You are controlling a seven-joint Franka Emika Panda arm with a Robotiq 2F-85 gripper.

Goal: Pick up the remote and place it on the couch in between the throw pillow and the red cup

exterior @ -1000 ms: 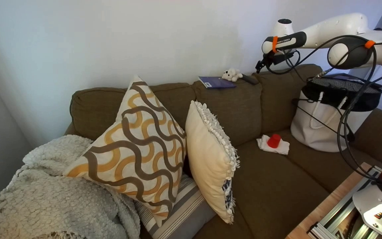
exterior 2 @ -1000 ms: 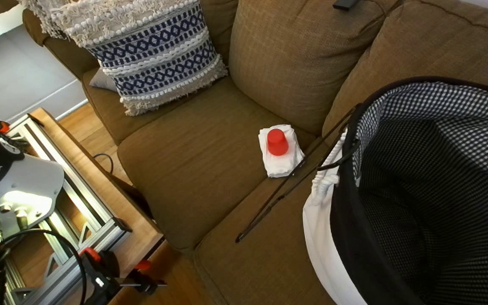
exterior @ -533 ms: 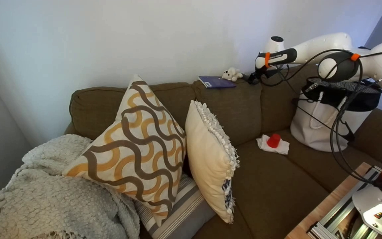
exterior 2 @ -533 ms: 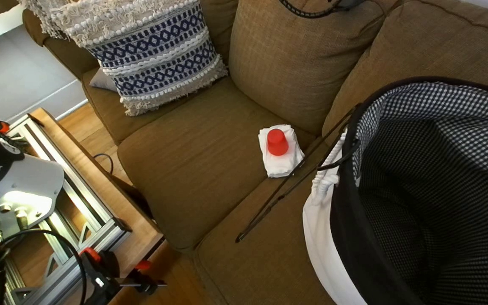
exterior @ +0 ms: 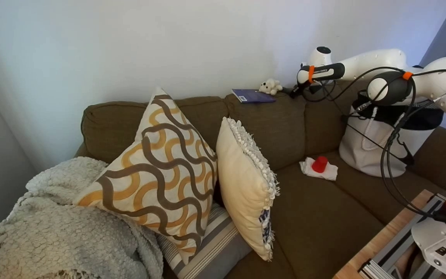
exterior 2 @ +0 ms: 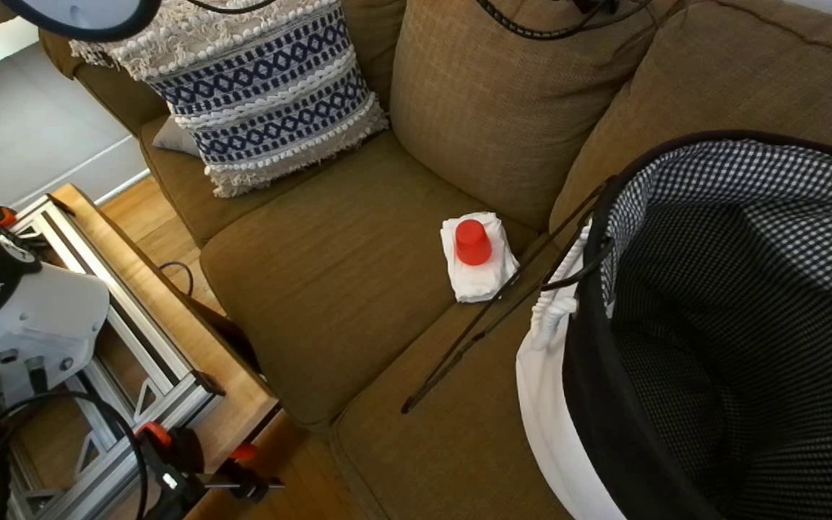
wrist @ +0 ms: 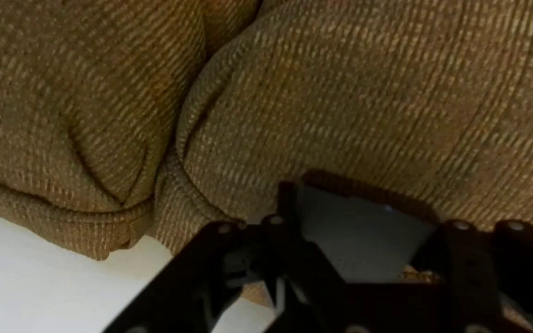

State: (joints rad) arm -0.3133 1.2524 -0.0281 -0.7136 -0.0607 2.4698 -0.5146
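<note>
I am in a home, a living room by the look of it: the brown couch (exterior 2: 336,274) before me bears a patterned pillow (exterior: 165,166), a fringed throw pillow (exterior: 242,178), a fleecy blanket (exterior: 60,228) and a plush toy (exterior: 271,86), above a wooden floor (exterior 2: 145,218)

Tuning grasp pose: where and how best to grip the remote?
Probably by opposite side edges, from above: in the wrist view the remote lies broad face up on the couch back, those edges between the fingers; a wall stands behind.

A plush toy (exterior: 270,87) lies beside a purple book (exterior: 251,96), and a wavy-patterned pillow (exterior: 165,166) touches a blanket (exterior: 60,232).
</note>
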